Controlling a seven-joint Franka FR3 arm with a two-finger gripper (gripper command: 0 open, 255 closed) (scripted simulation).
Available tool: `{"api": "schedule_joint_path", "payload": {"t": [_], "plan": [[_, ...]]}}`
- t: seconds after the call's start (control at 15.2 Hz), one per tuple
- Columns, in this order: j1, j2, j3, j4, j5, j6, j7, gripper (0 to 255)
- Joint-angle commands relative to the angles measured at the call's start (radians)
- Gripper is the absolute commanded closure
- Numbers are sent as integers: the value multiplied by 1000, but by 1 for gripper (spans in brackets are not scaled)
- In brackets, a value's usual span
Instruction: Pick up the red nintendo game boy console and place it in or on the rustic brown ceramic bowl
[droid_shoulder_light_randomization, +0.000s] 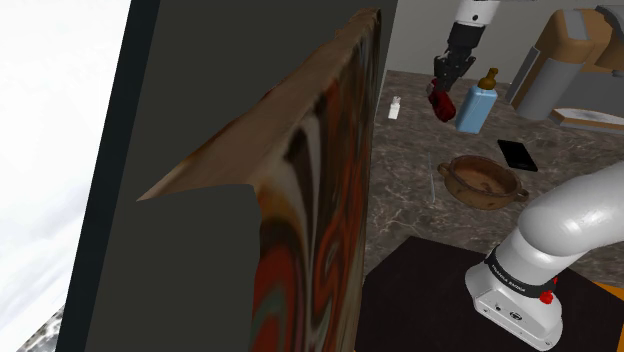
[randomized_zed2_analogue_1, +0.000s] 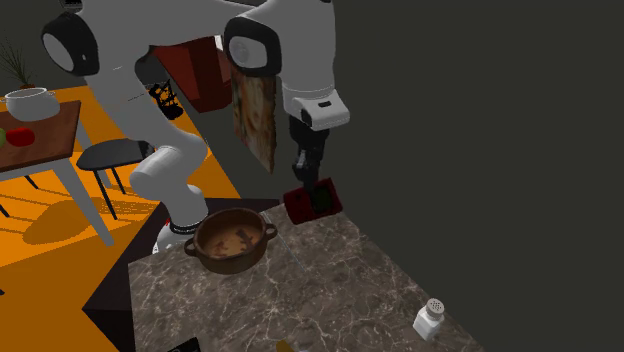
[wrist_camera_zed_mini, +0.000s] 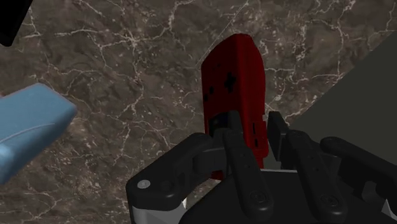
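Gripper (wrist_camera_zed_mini: 249, 124) fingers clamp the red console (wrist_camera_zed_mini: 232, 83), held clear of the counter (droid_shoulder_light_randomization: 420, 190). Bowl (droid_shoulder_light_randomization: 483, 182) sits nearer the stand, well apart. Carry level, clear the rim (blue bottle (droid_shoulder_light_randomization: 477, 105) just right), lower, then release.

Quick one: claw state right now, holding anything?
Claw: shut on the red game console, clasped between both fingers.
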Motion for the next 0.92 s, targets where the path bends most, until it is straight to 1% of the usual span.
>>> {"api": "schedule_joint_path", "payload": {"t": [0.0, 0.4, 0.86], "plan": [[-8, -78, 3, -62, -12, -15, 2, 255], [-41, -315, 4, -211, -46, -103, -8, 255], [-90, -589, -2, -326, -84, -262, -36, 255]]}}
